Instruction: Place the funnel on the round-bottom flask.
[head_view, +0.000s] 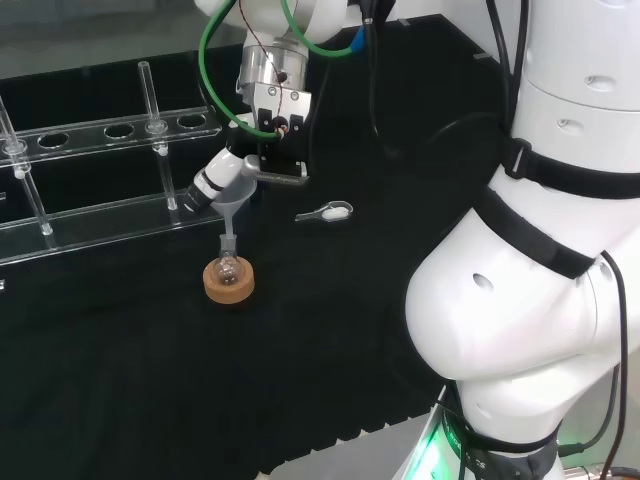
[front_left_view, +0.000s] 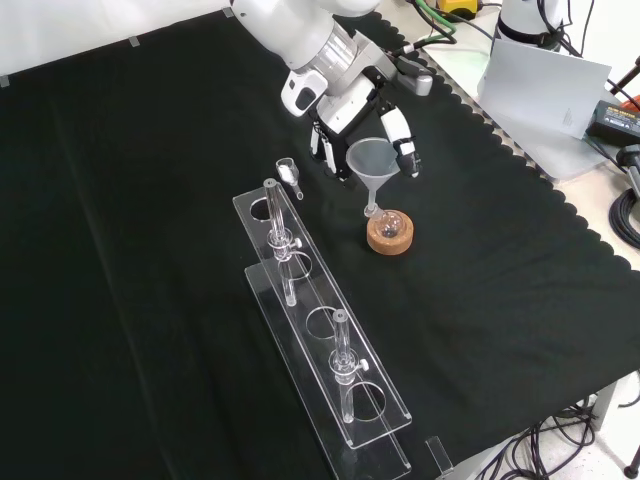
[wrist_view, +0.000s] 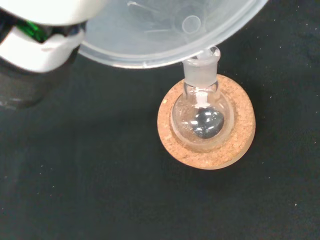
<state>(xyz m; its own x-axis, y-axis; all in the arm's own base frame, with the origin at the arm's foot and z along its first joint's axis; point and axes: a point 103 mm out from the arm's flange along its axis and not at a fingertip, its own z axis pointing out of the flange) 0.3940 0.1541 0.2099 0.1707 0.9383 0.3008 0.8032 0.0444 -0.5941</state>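
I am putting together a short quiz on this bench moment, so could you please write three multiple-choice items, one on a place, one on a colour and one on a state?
1. Where does the round-bottom flask stand?
A. in a cork ring on the black cloth
B. in a hole of the clear tube rack
C. on a red ribbed ring

2. What colour is the cable that loops beside the wrist in the head view?
A. yellow
B. green
C. blue

3. What is the state of the funnel?
A. lying on its side on the cloth
B. upright, stem in the flask's neck, the hand at its rim
C. upside down over the rack

Answers: 1 A, the wrist view shows the flask seated in the cork ring. 2 B, the loop is plainly green. 3 B, the front and wrist views show the stem entering the neck.
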